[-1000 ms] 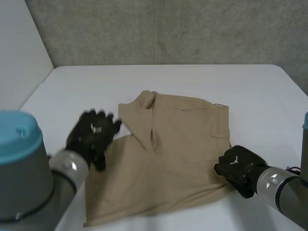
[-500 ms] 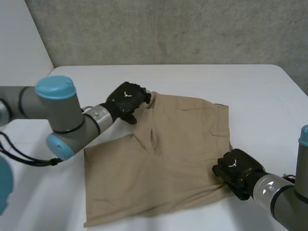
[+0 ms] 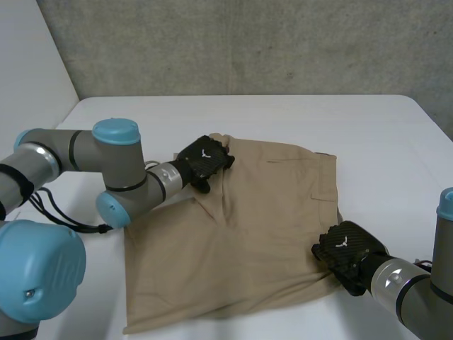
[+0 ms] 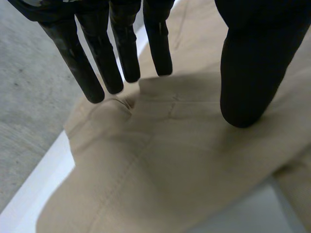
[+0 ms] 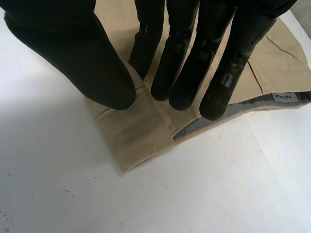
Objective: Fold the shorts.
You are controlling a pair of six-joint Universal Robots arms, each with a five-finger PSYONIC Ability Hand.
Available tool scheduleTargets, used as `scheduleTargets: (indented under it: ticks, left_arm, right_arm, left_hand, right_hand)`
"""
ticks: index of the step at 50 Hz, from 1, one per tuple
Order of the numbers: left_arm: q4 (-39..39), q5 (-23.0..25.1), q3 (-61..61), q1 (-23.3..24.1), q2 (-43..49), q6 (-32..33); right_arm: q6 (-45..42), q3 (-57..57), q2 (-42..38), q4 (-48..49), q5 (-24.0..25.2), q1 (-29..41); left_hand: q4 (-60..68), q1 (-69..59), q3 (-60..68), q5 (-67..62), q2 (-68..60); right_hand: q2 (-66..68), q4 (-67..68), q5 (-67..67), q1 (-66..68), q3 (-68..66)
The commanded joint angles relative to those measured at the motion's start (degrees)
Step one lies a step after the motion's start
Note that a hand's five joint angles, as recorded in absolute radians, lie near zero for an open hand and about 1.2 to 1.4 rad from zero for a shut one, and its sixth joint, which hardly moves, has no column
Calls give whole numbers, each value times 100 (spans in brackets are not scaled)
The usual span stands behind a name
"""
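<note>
The tan shorts (image 3: 248, 227) lie spread on the white table (image 3: 283, 117), with a raised fold at their far left corner. My left hand (image 3: 204, 161) rests on that corner. In the left wrist view its fingers (image 4: 121, 53) are straight, their tips at a small ridge of the shorts (image 4: 160, 160), and the thumb presses the cloth apart from them. My right hand (image 3: 347, 251) is at the near right corner. There its thumb (image 5: 73, 53) and fingers pinch the waistband corner of the shorts (image 5: 141, 131), whose grey lining shows at the edge.
A grey wall (image 3: 248, 42) stands behind the table's far edge. Bare table (image 5: 194, 194) lies around the right hand, and more of it runs to the left of the shorts. The left arm (image 3: 117, 173) reaches across the table's left side.
My left hand has swung from the shorts' left edge up to their far left corner and settled on the cloth. The right hand has stayed at the waistband corner.
</note>
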State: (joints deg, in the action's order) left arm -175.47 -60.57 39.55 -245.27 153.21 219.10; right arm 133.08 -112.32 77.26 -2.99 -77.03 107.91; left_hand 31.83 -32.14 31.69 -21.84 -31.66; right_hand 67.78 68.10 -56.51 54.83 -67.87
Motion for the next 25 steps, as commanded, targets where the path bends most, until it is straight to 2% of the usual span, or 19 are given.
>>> scheduleTargets:
  ticks: [1, 6, 7, 8, 16, 19, 25]
  left_arm:
    - [356, -69, -290, 5, 113, 194]
    - [356, -270, -342, 5, 121, 203]
    - [347, -384, -360, 5, 113, 212]
    - [347, -455, -351, 5, 113, 212]
    - [259, -1237, -132, -3, -72, 510]
    - [259, -1693, 323, -29, -396, 747]
    - [259, -2397, 1063, -30, -836, 757]
  right_arm:
    - [-1, -18, 0, 44, 48, -7]
    - [-1, -27, 0, 44, 66, -33]
    - [-1, -27, 0, 44, 66, -42]
    - [-1, -27, 0, 44, 66, -42]
    - [-1, -27, 0, 44, 66, -42]
    - [-1, -27, 0, 44, 66, -33]
    - [-10, -62, 9, 44, 66, -16]
  left_hand:
    - [1688, -1657, 1702, -1687, -1705]
    - [3369, -3339, 3383, -3369, -3386]
    - [4338, -4308, 4353, -4338, -4355]
    - [4731, -4701, 4745, -4731, -4748]
    - [4817, -4786, 4831, -4816, -4834]
    - [4817, -4786, 4831, -4816, -4834]
    - [4817, -4786, 4831, -4816, -4834]
  right_hand:
    - [1222, 1190, -1349, 2517, -1213]
    - [1222, 1190, -1349, 2517, -1213]
    - [1222, 1190, -1349, 2517, -1213]
    - [1222, 1190, -1349, 2517, -1213]
    - [1222, 1190, -1349, 2517, -1213]
    - [1222, 1190, -1349, 2517, -1213]
    - [1222, 1190, -1349, 2517, -1213]
